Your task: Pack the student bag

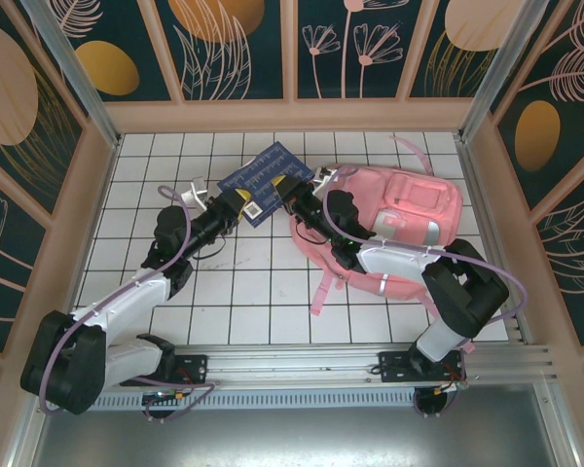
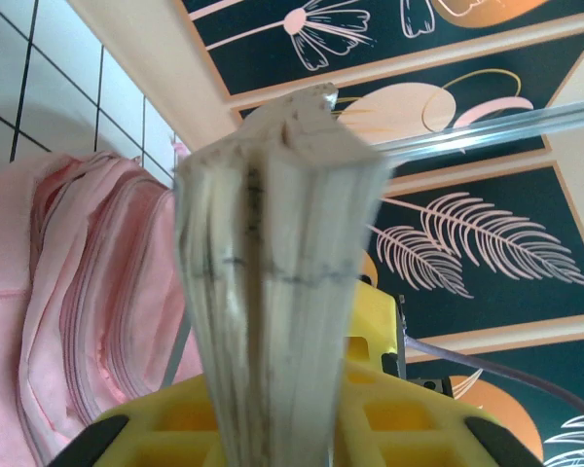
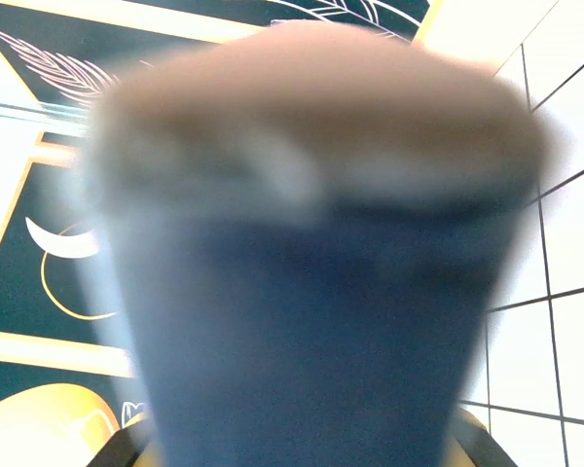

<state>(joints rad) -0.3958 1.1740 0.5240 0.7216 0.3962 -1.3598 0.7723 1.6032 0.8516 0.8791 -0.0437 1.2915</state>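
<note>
A dark blue patterned book is held tilted above the tiles, left of the student bag, a large pink backpack lying flat. My left gripper is shut on the book's near-left corner. In the left wrist view its yellow jaws clamp the cream page edges of the book, and the student bag lies to the left. My right gripper is shut on the book's right edge, just over the bag's left end. The right wrist view has the blurred blue book right in front of the camera.
The white tiled table is walled by a metal frame with patterned panels. A pink strap trails from the bag toward the near edge. The aluminium rail carrying the arm bases runs along the front.
</note>
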